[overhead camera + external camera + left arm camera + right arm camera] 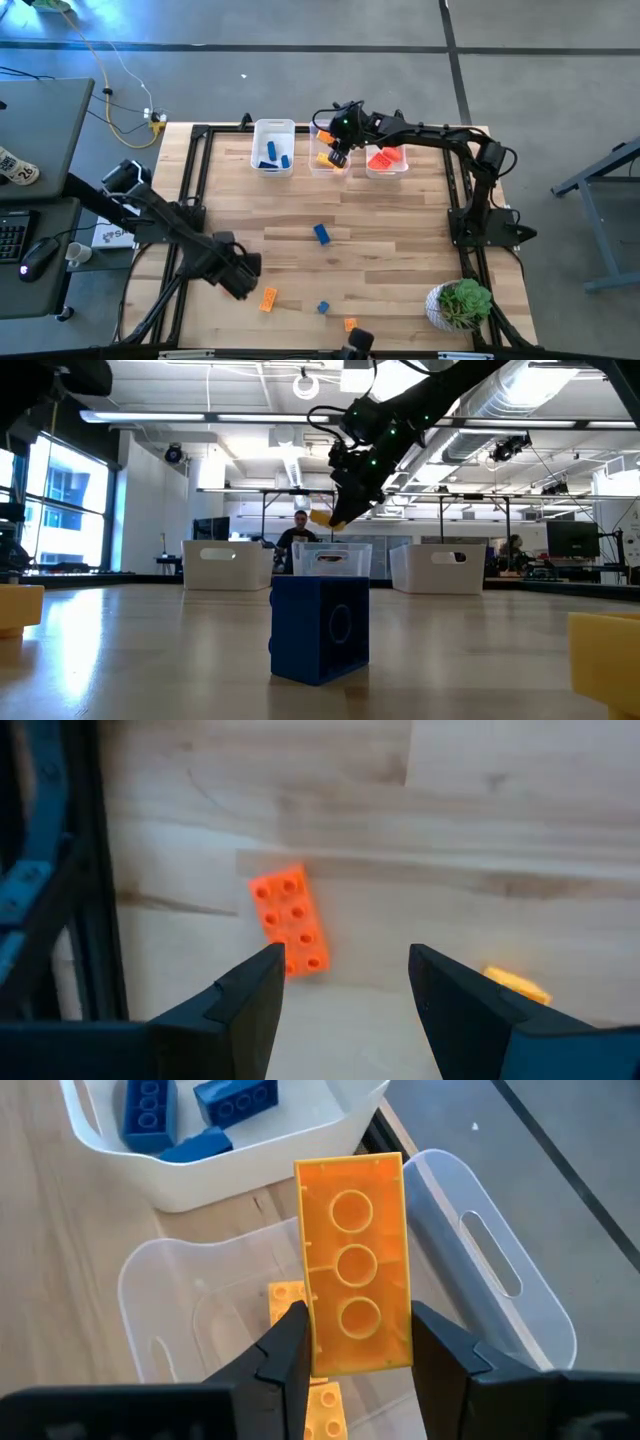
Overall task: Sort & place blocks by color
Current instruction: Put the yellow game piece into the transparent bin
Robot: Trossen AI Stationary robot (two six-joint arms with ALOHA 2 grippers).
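1. Wooden slats form the pale table top [380,230], with three rectangular plastic bins along its far edge.
2. The right gripper [350,1355] clamps a small orange-yellow studded plastic brick [355,1275] by its long sides, above the middle bin [500,1280].
3. This brick looks light, stiff and smooth; gripping the flat sides seems safest.
4. The left gripper [345,985] hangs open near an orange brick [290,920] on the table.

The scene is evenly lit by ceiling strip lights [300,422]. Daylight is admitted through a window [60,510] left of those lights. Below the lights, the near blue block [320,628] is rendered soft, and faint glare is seen on the table [150,630].
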